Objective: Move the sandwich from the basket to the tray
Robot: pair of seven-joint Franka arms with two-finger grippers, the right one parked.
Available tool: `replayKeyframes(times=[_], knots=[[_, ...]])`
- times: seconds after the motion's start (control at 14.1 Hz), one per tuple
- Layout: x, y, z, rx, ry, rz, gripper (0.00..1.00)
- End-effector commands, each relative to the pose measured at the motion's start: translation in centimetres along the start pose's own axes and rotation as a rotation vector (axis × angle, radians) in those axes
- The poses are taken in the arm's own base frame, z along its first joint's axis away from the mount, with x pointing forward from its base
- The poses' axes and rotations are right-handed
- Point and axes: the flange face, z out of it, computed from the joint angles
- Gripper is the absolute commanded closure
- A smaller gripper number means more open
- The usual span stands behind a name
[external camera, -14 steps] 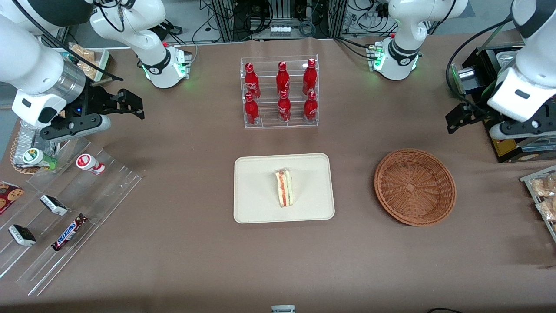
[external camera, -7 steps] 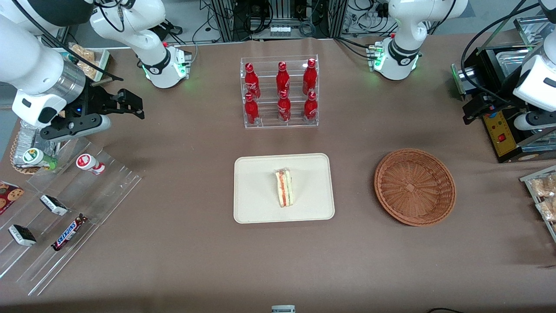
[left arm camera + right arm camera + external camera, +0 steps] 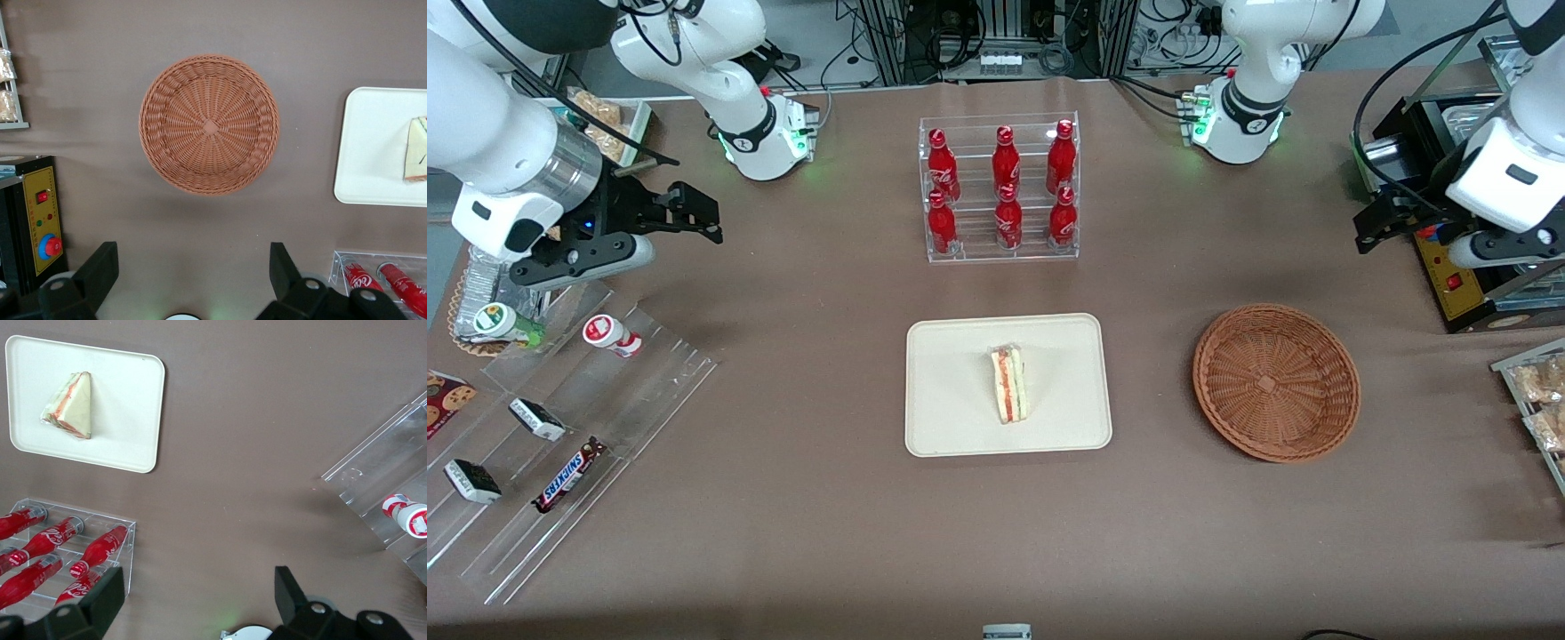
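Note:
The sandwich (image 3: 1008, 385), a pale wedge with red and green layers in clear wrap, lies on the cream tray (image 3: 951, 356) at the table's middle. It also shows in the left wrist view (image 3: 417, 150) and the right wrist view (image 3: 70, 405). The wicker basket (image 3: 1276, 382) stands beside the tray toward the working arm's end, with nothing in it (image 3: 209, 125). My left gripper (image 3: 1374, 224) hangs open and empty above the table, farther from the front camera than the basket. Its fingers (image 3: 100, 270) stand wide apart over bare tabletop.
A clear rack of red cola bottles (image 3: 1000, 187) stands farther from the front camera than the tray. A black control box (image 3: 1458, 267) sits next to my left gripper. Packaged pastries (image 3: 1538, 400) lie at the working arm's table end. Acrylic snack racks (image 3: 560, 427) lie toward the parked arm's end.
My left gripper swung up toward the black box, then came partly back, staying open. The sandwich, tray and basket have not moved.

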Motion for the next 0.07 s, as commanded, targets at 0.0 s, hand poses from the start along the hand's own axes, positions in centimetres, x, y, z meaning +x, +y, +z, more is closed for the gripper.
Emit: replayKeyframes(times=[0.0], knots=[[-0.27,0.38,0.10,-0.002,-0.015,0.016,0.00]])
